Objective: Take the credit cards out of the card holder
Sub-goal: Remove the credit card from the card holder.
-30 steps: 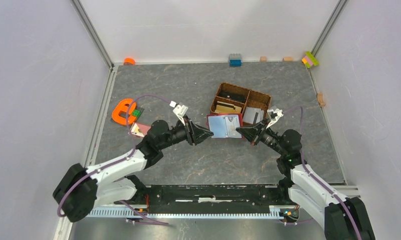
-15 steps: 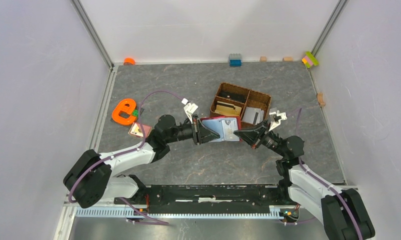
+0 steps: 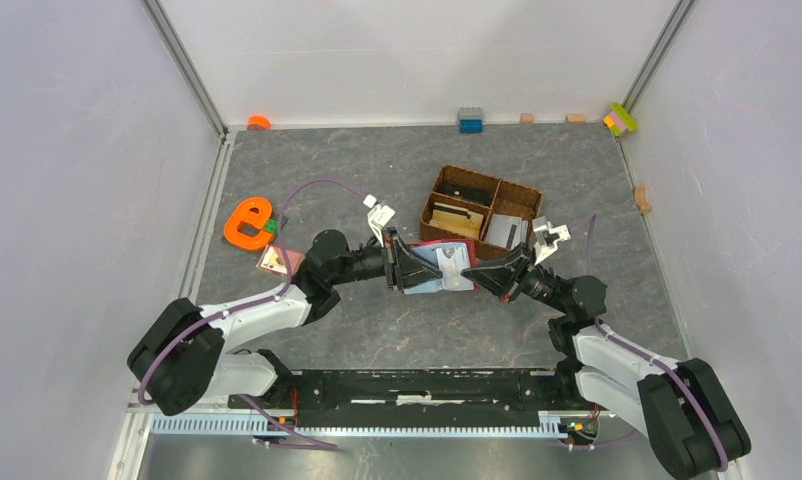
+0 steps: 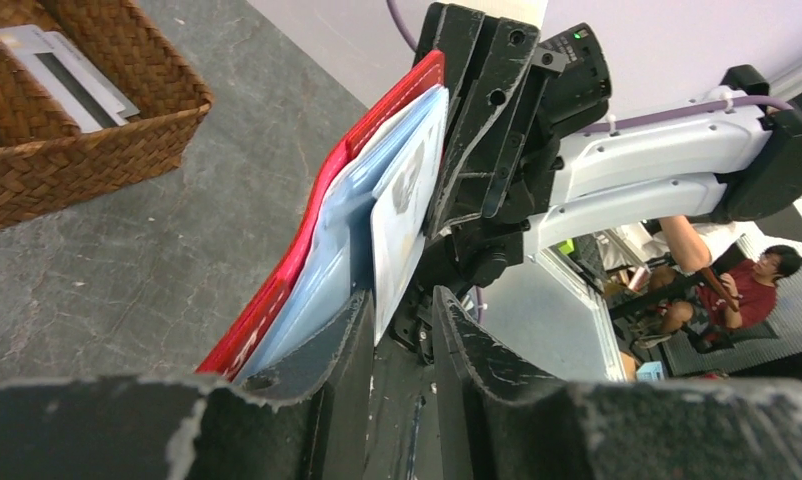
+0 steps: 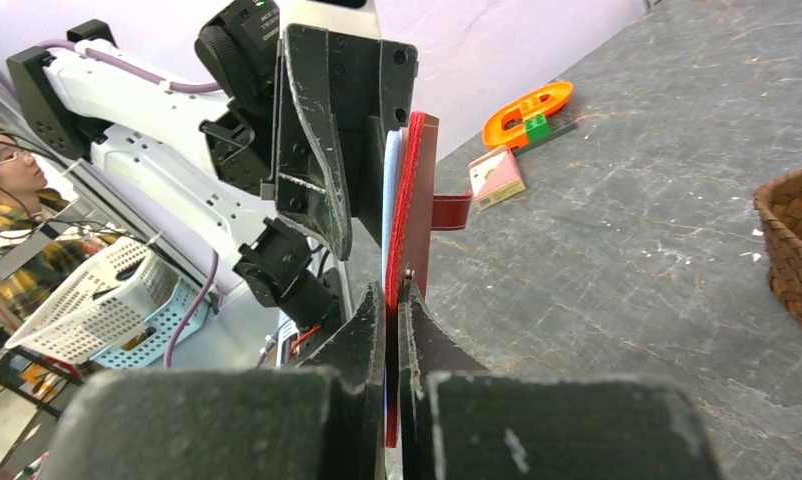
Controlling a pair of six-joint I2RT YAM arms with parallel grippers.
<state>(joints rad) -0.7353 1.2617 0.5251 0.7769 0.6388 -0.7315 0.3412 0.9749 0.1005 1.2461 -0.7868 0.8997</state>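
The dark red card holder (image 3: pixel 439 266) is held up off the table between my two grippers, in front of the wicker basket. My right gripper (image 3: pixel 482 273) is shut on its red edge (image 5: pixel 417 200), with its jaws tight on the leather (image 5: pixel 392 295). My left gripper (image 3: pixel 409 268) is open at the holder's other side. In the left wrist view a light blue-white credit card (image 4: pixel 407 210) sticks out of the red holder (image 4: pixel 282 275), and its lower corner lies in the gap between my open fingers (image 4: pixel 402 300). A gap shows beside the card. A light blue card edge (image 5: pixel 390 200) shows against the red cover.
The brown wicker basket (image 3: pixel 525 192) stands just behind the holder, with tan (image 3: pixel 455 215) and grey (image 3: pixel 507 230) cards in its compartments. An orange letter toy (image 3: pixel 247 222) and a small pink block (image 3: pixel 277 260) lie at the left. Small blocks (image 3: pixel 470 120) line the back wall.
The holder was already up off the table a second ago. The left gripper has closed a little more; the holder is still held up and stood on edge between the two grippers.
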